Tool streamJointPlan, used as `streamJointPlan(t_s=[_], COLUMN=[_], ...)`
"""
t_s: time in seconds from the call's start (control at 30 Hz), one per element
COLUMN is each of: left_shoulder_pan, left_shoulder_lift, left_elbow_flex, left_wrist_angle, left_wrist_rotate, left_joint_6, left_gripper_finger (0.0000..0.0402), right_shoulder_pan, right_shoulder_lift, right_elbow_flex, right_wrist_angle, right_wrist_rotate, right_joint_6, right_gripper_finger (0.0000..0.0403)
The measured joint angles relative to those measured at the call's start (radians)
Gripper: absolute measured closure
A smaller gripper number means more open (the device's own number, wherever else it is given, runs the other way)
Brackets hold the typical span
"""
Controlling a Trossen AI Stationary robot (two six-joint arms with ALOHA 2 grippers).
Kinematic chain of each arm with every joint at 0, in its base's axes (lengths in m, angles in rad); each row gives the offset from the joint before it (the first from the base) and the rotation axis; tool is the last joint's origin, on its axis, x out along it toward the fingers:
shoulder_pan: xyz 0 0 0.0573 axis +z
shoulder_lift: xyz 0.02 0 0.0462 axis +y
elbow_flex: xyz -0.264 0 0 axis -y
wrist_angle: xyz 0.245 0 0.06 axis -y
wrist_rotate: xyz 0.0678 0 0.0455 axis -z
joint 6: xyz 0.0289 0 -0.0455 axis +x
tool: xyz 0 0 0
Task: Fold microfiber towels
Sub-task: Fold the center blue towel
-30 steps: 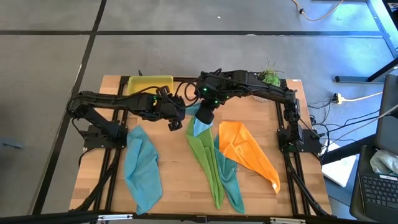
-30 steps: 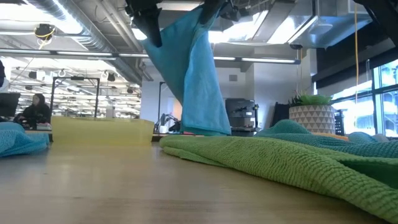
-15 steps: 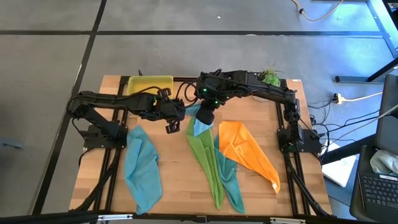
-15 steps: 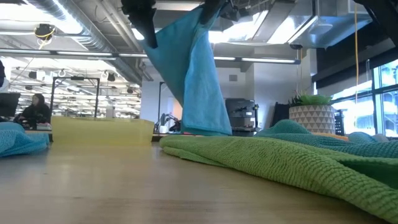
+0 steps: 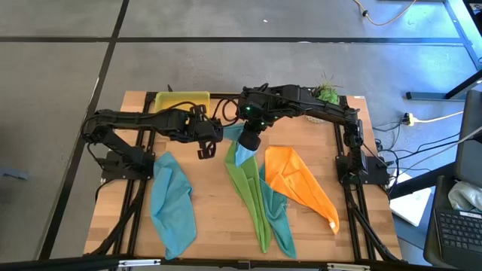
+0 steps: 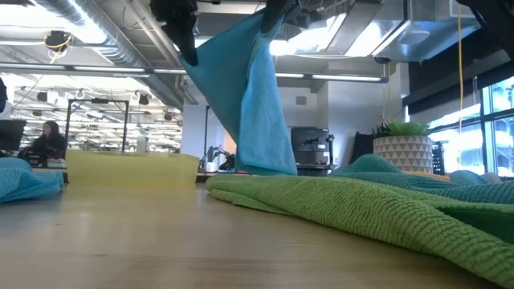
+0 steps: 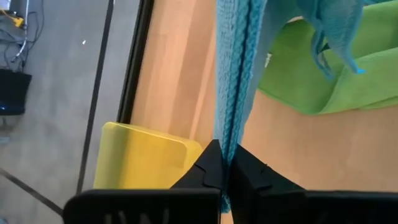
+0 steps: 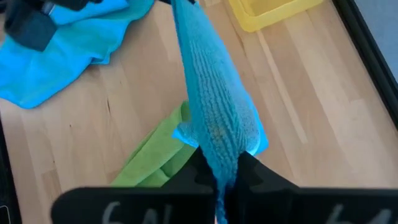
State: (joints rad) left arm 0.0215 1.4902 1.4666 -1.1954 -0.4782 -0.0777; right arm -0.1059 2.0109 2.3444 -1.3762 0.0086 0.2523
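Two arms hold one light blue towel (image 6: 245, 104) up in the air over the table (image 5: 218, 211). The left gripper (image 5: 205, 147) pinches one edge of it tight. In the left wrist view the fingers (image 7: 214, 168) are squeezed together with the cloth (image 7: 235, 93) running up between them. The right gripper (image 5: 249, 141) pinches another part of the same towel. In the right wrist view its fingers (image 8: 202, 165) are squeezed shut on the blue cloth (image 8: 214, 106) too.

From above, the blue towel (image 5: 239, 150) sits near the middle of the table, a bit toward 12 o'clock. Only a small piece shows under the right arm. From table height it hangs down like a curtain, and its bottom end drops behind the green towel (image 6: 353, 209).

The green towel (image 5: 248, 192) lies in a long strip from the middle toward 6 o'clock. A teal towel (image 5: 280, 218) lies partly under it, just to its 3 o'clock side. The orange towel (image 5: 297, 181) lies flat toward 3 o'clock. Another light blue towel (image 5: 172, 203) lies crumpled toward 8 o'clock.

A yellow tray (image 5: 181, 101) sits at the far edge near 11 o'clock. A small plant (image 5: 326, 92) stands near 1 o'clock.

In the room behind the table, a person (image 6: 46, 143) sits far off.
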Motion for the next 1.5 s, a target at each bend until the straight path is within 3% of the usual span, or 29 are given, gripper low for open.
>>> streamJointPlan(t_s=[0.2, 0.57, 0.7, 0.8, 1.0, 1.1, 1.3, 1.5], left_shoulder_pan=[0.061, 0.235, 0.269, 0.271, 0.206, 0.109, -0.083, -0.131], left_shoulder_lift=[0.0, -0.078, -0.115, -0.133, -0.15, -0.149, -0.15, -0.15], left_elbow_flex=[0.0, 0.034, 0.1, 0.163, 0.192, 0.167, 0.14, 0.14], left_wrist_angle=[0.01, 0.058, 0.029, -0.025, -0.206, -0.277, -0.286, -0.286], left_wrist_rotate=[0.004, 0.011, 0.026, 0.095, 0.428, 0.528, 0.516, 0.534], left_joint_6=[0.092, 0.322, 0.351, 0.307, 0.028, -0.092, -0.143, -0.204], left_gripper_finger=[0.0401, 0.0401, 0.0401, 0.0401, 0.0401, 0.0401, 0.0401, 0.0401], right_shoulder_pan=[-0.002, -0.04, -0.043, -0.029, 0.028, 0.083, 0.172, 0.184], right_shoulder_lift=[0.0, 0.0, -0.001, -0.003, -0.003, 0.004, 0.014, 0.015], right_elbow_flex=[0.0, 0.013, 0.013, 0.014, 0.007, 0.007, 0.005, 0.005], right_wrist_angle=[0.002, 0.025, 0.094, 0.108, 0.104, 0.111, 0.142, 0.156], right_wrist_rotate=[0.02, 0.265, 0.247, 0.16, -0.064, -0.12, -0.112, -0.105], right_joint_6=[-0.092, -0.359, -0.431, -0.417, -0.303, -0.283, -0.314, -0.233], right_gripper_finger=[0.0395, 0.0395, 0.0395, 0.0395, 0.0395, 0.0395, 0.0395, 0.0395])
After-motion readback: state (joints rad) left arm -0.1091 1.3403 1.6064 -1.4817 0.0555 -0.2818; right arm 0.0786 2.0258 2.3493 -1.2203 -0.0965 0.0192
